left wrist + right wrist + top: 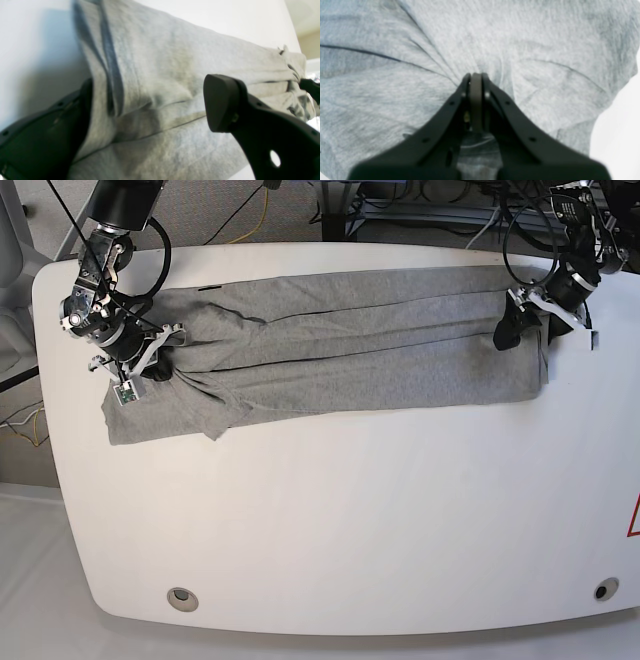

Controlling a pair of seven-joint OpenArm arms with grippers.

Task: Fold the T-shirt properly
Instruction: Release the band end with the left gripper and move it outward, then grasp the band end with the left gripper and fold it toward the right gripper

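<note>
The T-shirt [340, 345] is lying as a long narrow band across the far part of the white table [350, 520], long axis running side to side between the 2 arms, plain grey side up. The left gripper [522, 320] is sitting at the band's end on the base view's right, jaws spread wide and straddling the cloth edge without pinching it, while the right gripper [150, 360] is clamped shut on bunched fabric at the opposite end, creases radiating from it. The near half of the table is giving room for a fold; grey floor and cables are showing beyond the far edge.
</note>
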